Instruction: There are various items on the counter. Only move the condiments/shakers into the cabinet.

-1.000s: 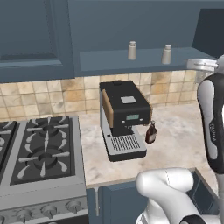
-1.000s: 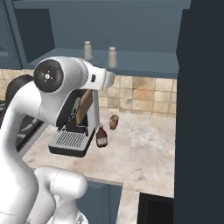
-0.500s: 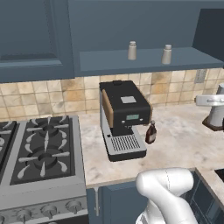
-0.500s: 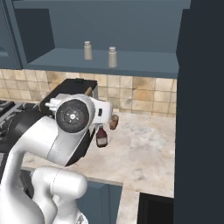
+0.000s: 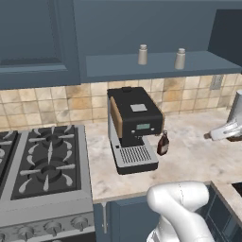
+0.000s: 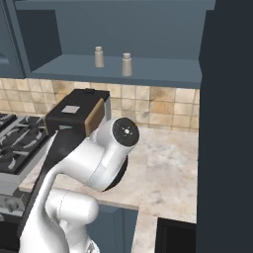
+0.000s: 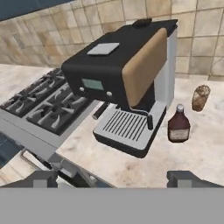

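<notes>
From the left base view I count two shakers [image 5: 142,54] [image 5: 180,58] already standing on the cabinet [image 5: 156,66] shelf floor, and one dark bottle [image 5: 163,143] left on the surface [image 5: 189,156], just beside the front right of the one coffee machine [image 5: 133,127]. So I judge the step in hand is the reach for that last condiment

In the right base view the two shakers [image 6: 99,57] [image 6: 127,64] stand apart on the shelf, while my arm covers the bottle's spot

In the hand view the end effector [image 7: 111,178] is released, tips wide, well short of the bottle [image 7: 178,124]; one brown rounded item [image 7: 201,97] lies behind it near the wall. Next I need to shift right, descend and straddle the bottle
</notes>
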Robot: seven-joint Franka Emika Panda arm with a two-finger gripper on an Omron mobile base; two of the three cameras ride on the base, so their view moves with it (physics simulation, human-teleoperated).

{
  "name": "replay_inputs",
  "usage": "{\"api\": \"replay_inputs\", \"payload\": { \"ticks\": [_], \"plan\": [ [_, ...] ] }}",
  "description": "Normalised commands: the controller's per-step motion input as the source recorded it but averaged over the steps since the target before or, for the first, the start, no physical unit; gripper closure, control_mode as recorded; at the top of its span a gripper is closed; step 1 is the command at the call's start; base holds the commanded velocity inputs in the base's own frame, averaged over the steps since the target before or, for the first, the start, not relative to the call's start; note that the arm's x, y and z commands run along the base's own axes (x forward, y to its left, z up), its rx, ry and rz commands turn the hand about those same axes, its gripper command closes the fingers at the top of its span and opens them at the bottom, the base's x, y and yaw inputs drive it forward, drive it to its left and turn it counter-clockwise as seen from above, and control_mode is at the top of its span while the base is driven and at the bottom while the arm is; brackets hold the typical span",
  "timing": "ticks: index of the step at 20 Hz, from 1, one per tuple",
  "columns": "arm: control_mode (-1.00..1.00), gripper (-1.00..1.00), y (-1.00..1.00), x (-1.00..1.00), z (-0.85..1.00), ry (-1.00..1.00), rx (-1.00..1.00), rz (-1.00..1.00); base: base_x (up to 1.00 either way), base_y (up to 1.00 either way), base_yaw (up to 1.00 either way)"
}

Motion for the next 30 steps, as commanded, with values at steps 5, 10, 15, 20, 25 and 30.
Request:
{"api": "replay_inputs", "payload": {
  "ticks": [5, 10, 15, 20, 25, 30],
  "plan": [
    [-1.00, -1.00, 0.12, 0.10, -0.54, 0.19, -0.01, 0.35, 0.00, 0.00, 0.00],
    [-1.00, -1.00, 0.03, 0.20, -0.25, 0.02, 0.02, 0.29, 0.00, 0.00, 0.00],
    [-1.00, -1.00, 0.00, 0.34, -0.11, -0.03, 0.12, 0.23, 0.00, 0.00, 0.00],
    [-1.00, -1.00, 0.00, 0.35, -0.06, -0.10, 0.16, 0.22, 0.00, 0.00, 0.00],
    [-1.00, -1.00, 0.00, 0.10, -0.07, -0.07, 0.04, 0.07, 0.00, 0.00, 0.00],
    [-1.00, -1.00, 0.00, 0.05, -0.12, -0.03, 0.00, 0.00, 0.00, 0.00, 0.00]
  ]
}}
